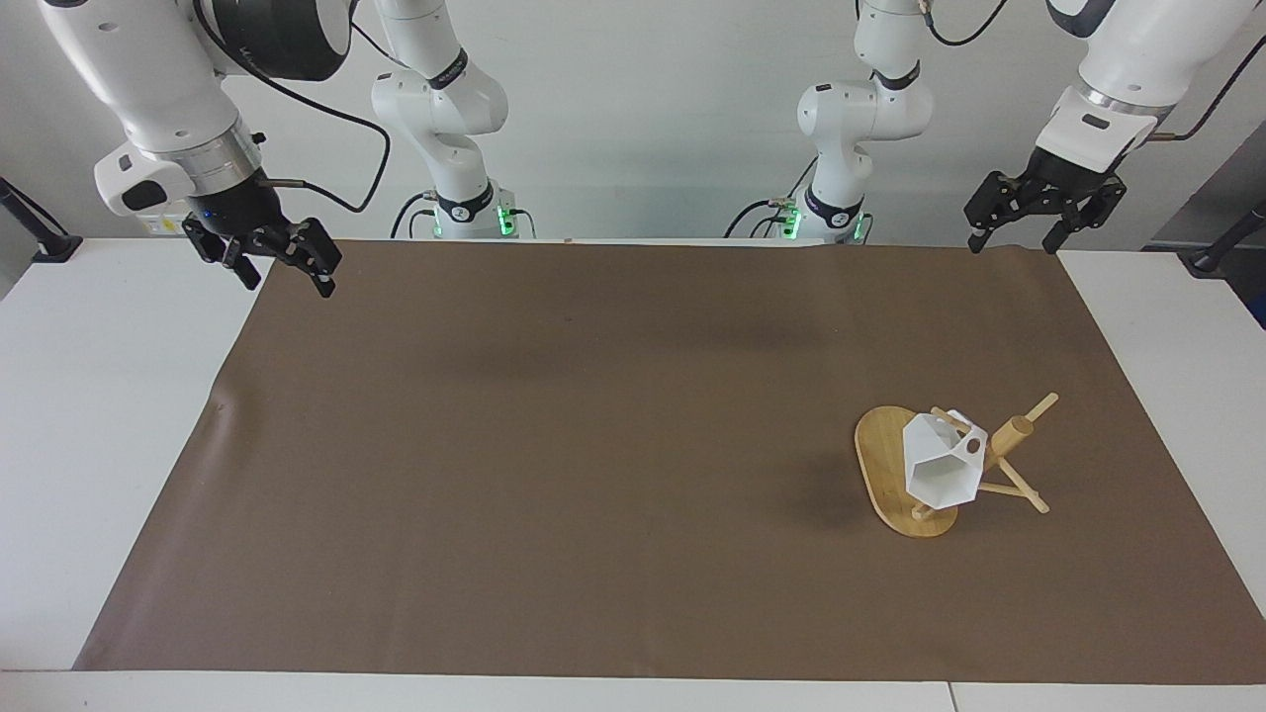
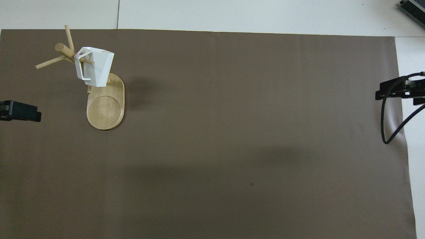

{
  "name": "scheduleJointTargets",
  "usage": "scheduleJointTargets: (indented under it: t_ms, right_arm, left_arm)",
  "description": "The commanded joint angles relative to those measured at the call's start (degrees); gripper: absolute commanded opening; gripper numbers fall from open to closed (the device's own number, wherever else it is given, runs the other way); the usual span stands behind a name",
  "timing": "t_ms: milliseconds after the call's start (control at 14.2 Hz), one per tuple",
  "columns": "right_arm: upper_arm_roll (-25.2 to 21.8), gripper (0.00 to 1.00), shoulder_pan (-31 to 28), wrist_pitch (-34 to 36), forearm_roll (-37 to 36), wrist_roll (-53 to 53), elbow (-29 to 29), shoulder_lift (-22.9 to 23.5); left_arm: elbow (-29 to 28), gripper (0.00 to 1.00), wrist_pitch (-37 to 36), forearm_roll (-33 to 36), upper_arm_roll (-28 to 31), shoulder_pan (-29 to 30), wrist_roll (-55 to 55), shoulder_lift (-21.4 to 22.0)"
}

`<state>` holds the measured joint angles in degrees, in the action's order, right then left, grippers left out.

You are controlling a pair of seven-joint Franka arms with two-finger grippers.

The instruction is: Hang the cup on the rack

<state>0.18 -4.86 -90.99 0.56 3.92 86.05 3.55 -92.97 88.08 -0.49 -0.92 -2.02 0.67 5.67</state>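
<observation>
Cup (image 1: 942, 463) hangs on the rack (image 1: 890, 470), handle threaded over one peg, body tipped against the post and clear of the oval base. It sits there under its own weight; no finger touches it. Rack stands on the brown mat (image 1: 593, 445) toward the left arm's end of the table.

Left gripper (image 1: 1019, 237): fingers spread, nothing between them, raised over the mat's edge at its own end, well apart from rack and cup. Still rising slowly, probably to leave the hung cup undisturbed.

Right gripper (image 1: 287, 272): fingers spread, empty, over the mat's edge at the right arm's end, far from anything. This arm waits.

Judgement: hanging looks done; nothing on the table calls for either hand.
</observation>
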Motion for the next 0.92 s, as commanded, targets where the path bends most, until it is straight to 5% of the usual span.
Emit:
scheduleJointTargets:
  t_ms: [0,847]
  right_arm:
    - [0.17,1.00,-0.41,0.81,0.05,-1.19,0.17,-0.21]
    - [0.17,1.00,-0.41,0.81,0.05,-1.19,0.08,-0.21]
  left_arm:
    - [-1.69,1.00,2.43,0.67,0.13,-0.18,-0.23,0.83]
    - [-3.36,1.00,2.97,0.58,0.04,-0.35,0.39,1.62]
